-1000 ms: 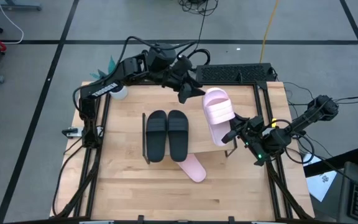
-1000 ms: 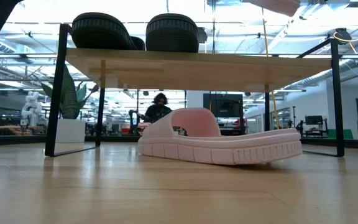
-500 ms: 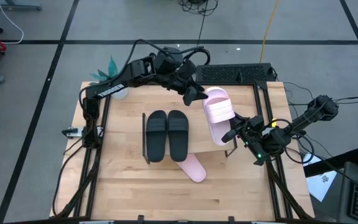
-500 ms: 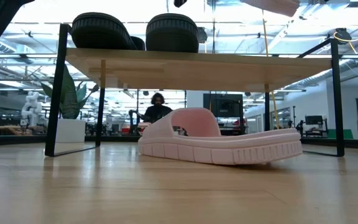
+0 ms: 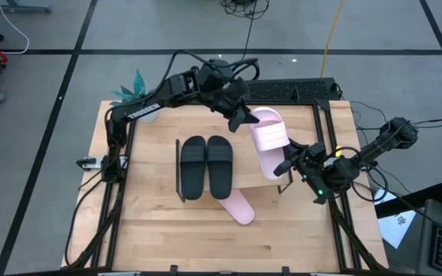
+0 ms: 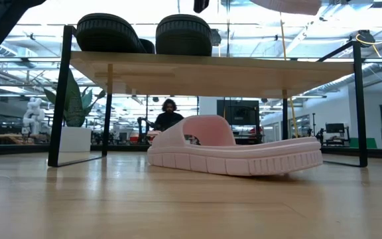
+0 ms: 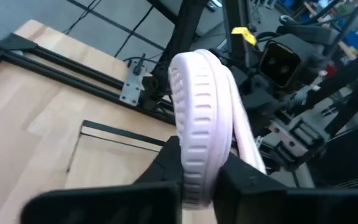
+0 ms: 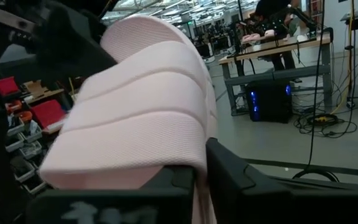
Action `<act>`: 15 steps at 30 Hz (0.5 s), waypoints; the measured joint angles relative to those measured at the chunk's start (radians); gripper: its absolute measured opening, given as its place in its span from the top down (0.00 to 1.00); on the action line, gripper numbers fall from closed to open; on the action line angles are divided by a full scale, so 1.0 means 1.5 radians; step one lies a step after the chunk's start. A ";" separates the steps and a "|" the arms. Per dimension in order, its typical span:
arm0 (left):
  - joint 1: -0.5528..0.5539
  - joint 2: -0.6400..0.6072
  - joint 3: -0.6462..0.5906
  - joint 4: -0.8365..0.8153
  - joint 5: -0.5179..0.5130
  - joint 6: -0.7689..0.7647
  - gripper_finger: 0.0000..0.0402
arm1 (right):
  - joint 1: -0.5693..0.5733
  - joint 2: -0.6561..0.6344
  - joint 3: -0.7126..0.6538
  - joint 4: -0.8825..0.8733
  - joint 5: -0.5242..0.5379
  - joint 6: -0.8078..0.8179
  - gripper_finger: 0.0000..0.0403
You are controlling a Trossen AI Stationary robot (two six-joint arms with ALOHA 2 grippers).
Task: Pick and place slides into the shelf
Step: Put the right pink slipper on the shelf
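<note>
Swinging rightward since a second ago, the left gripper (image 5: 242, 119) now clamps the toe edge of the raised pink slide (image 5: 268, 140). Its heel is gripped by the right gripper (image 5: 288, 163), above the shelf (image 6: 211, 66) holding the black slides (image 5: 205, 164).

Overhead, table-level, two close wrist views

Potted plant (image 6: 71, 113), seated person (image 6: 168, 114)

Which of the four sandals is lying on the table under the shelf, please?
The pink sandal poking out below the shelf. The black pair sits on top; both arms hold the other pink one.
</note>
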 joint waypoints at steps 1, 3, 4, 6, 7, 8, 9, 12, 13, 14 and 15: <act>0.001 0.000 0.000 0.000 -0.001 0.001 0.94 | 0.000 0.000 0.000 0.000 0.000 0.000 0.93; 0.005 0.000 0.000 -0.001 -0.001 -0.004 0.93 | 0.004 0.000 0.000 -0.002 -0.001 0.000 0.89; 0.006 0.000 0.000 -0.001 0.001 -0.007 0.93 | 0.007 0.000 0.000 -0.002 -0.003 -0.004 0.87; 0.012 0.000 0.000 0.000 0.013 -0.007 0.94 | 0.016 0.000 0.001 -0.002 -0.005 -0.023 0.84; 0.015 0.000 0.000 0.000 0.018 -0.004 0.94 | 0.023 0.000 0.001 -0.002 -0.004 -0.031 0.82; 0.019 0.000 0.000 0.000 0.020 0.001 0.94 | 0.031 0.000 0.001 -0.002 -0.003 -0.037 0.80; 0.024 0.000 0.000 0.000 0.021 0.001 0.94 | 0.040 0.000 0.001 -0.001 -0.003 -0.043 0.78; 0.044 0.000 0.000 0.000 0.024 -0.008 0.94 | 0.067 0.000 0.001 -0.001 -0.002 -0.046 0.73; 0.052 0.000 0.000 0.000 0.030 -0.013 0.94 | 0.077 0.000 0.001 -0.001 -0.002 -0.046 0.71; 0.060 0.000 0.000 -0.001 0.037 -0.014 0.94 | 0.086 0.000 0.001 -0.001 -0.002 -0.047 0.70; 0.068 0.000 0.000 -0.001 0.044 -0.017 0.94 | 0.096 0.000 0.001 0.000 -0.002 -0.047 0.68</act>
